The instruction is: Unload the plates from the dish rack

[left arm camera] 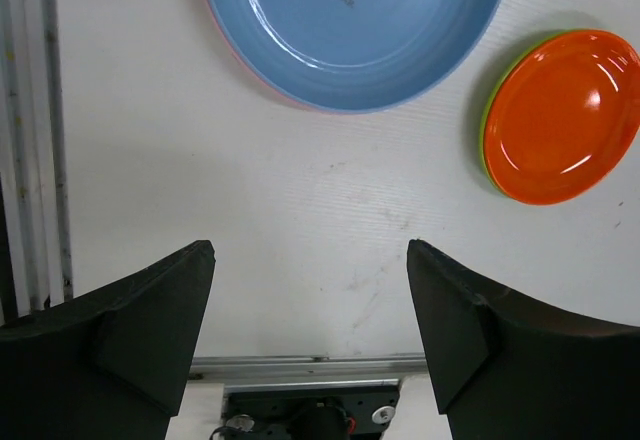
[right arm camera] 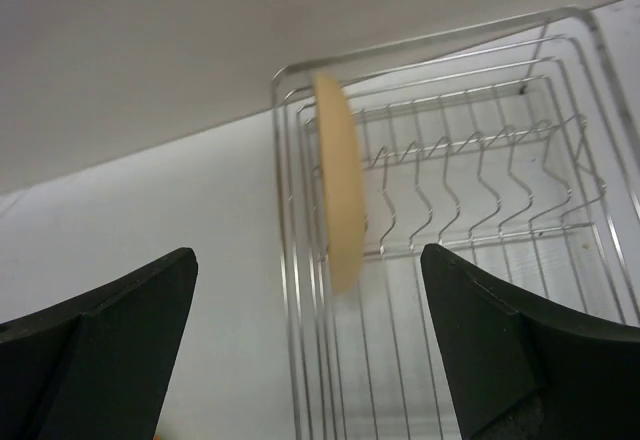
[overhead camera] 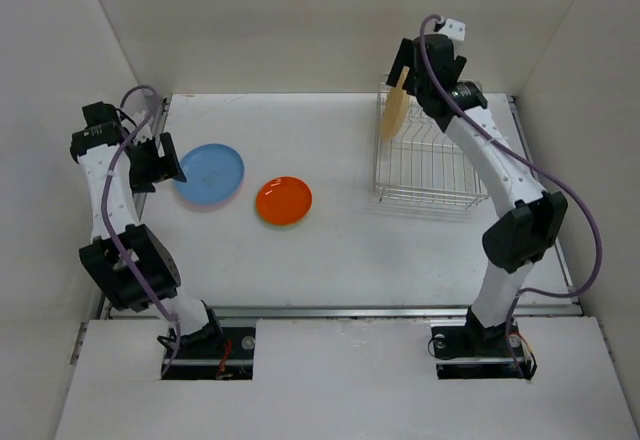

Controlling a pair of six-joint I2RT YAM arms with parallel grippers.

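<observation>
- Hovering over the white table (overhead camera: 340,250) in the overhead view, the left gripper (overhead camera: 172,163) hangs just beside the blue plate (overhead camera: 210,174), which lies flat at the left. The orange-red plate (overhead camera: 284,200) lies flat near it, toward the middle.
- At the right of the same view, the silver wire dish rack (overhead camera: 430,165) holds the cream-yellow plate (overhead camera: 397,108), standing on edge at its far left corner. The right gripper (overhead camera: 403,72) is directly above that plate. From this height I cannot tell how its jaws stand.
- In the left wrist view, the two dark fingers (left arm camera: 150,330) are spread wide, with only bare table between them. Ahead, the blue plate rests on a pink plate (left arm camera: 262,85), of which just a thin rim shows. To the right the orange-red plate sits on a lime green plate (left arm camera: 487,130), seen as a crescent along its left edge. The two stacks lie apart.
- In the right wrist view, the fingers (right arm camera: 500,330) are wide apart and clamped on nothing. Beyond them the cream-yellow plate, blurred, stands edge-on in the rack's end slot, close to the left side wires.
</observation>
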